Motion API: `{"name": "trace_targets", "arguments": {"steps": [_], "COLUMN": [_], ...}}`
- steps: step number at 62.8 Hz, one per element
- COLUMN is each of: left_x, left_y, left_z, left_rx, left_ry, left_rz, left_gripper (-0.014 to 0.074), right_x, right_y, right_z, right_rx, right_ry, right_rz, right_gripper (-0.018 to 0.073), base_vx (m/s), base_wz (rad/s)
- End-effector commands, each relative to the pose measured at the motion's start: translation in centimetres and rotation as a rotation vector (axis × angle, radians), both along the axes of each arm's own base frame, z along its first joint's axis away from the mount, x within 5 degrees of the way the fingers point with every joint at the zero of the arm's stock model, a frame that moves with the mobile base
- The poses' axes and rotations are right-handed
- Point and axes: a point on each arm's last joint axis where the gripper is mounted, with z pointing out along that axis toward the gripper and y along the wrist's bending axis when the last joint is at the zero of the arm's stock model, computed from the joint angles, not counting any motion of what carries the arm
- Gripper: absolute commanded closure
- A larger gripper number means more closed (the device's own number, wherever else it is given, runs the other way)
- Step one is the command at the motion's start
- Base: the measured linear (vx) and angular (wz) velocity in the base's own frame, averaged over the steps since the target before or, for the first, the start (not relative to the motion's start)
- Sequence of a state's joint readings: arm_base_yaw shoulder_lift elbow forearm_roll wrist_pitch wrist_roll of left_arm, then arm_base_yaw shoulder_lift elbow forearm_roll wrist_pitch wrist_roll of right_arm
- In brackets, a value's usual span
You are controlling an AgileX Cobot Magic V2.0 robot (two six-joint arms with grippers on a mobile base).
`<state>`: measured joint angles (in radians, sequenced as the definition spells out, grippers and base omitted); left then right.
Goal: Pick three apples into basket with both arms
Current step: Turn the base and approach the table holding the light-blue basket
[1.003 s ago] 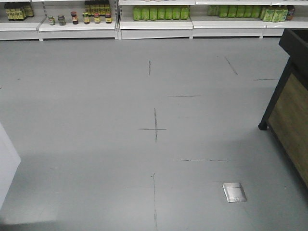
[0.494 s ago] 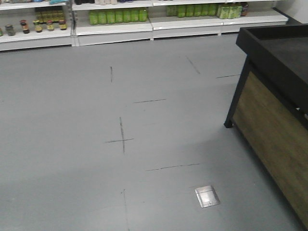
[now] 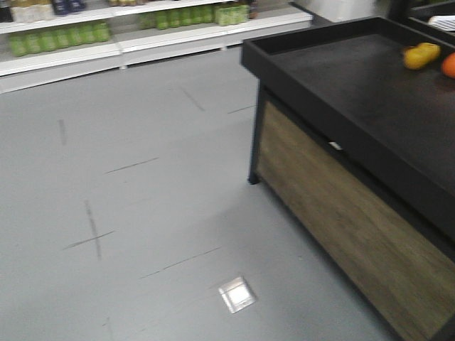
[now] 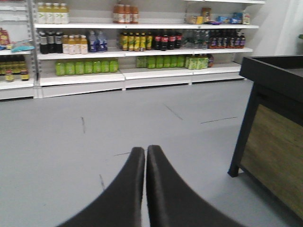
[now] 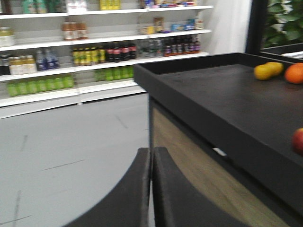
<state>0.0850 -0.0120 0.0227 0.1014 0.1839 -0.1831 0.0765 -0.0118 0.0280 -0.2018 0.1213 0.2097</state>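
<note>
- Front view: neither arm shows. I see grey floor [image 3: 142, 213] with a metal floor plate [image 3: 237, 294], shop shelves [image 3: 106, 53] carrying green bottles [image 3: 57, 39], and on the right a black display table [image 3: 341, 92] with a wood-panelled side. At its far end lie a yellow-orange fruit [image 3: 419, 55] and an orange [image 3: 449, 65]. No dark red apples and no basket appear here.
- Left wrist view: the left gripper [image 4: 145, 151] has its fingers pressed together on nothing. It points across open floor at the drink shelves, and the table corner sits at the right edge.
- Right wrist view: the right gripper [image 5: 151, 153] is likewise closed and empty, near the table's side. On the tabletop are two yellow-orange fruits, an orange, and a red fruit [image 5: 298, 141] cut by the frame edge. It may be one of the apples, but I cannot tell.
- My read: I am in the approach and nothing is picked yet. Next I must square the base to the table, find the apples and basket, and spread the jaws before reaching.
</note>
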Motion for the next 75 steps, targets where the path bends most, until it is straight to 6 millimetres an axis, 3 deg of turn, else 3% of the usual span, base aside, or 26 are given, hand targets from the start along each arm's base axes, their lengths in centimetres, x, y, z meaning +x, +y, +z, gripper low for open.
{"name": "trace_targets", "arguments": {"steps": [1,75], "left_x": [-0.03,-0.03], "left_y": [-0.05,-0.05], "left_z": [0.44,0.44], "left_rx": [0.0,0.0], "left_ry": [-0.077,-0.077], "left_rz": [-0.004,-0.004], "left_gripper": [0.0603,0.0603], "right_x": [-0.04,-0.04], "right_y": [0.1,0.1], "right_z": [0.32,0.32], "right_rx": [-0.008,-0.008], "right_ry": [-0.077,-0.077], "right_rz": [0.009,0.009], "right_gripper": [0.0564,0.0564], "base_vx": [0.15,0.13], "base_wz": [-0.58,-0.52]}}
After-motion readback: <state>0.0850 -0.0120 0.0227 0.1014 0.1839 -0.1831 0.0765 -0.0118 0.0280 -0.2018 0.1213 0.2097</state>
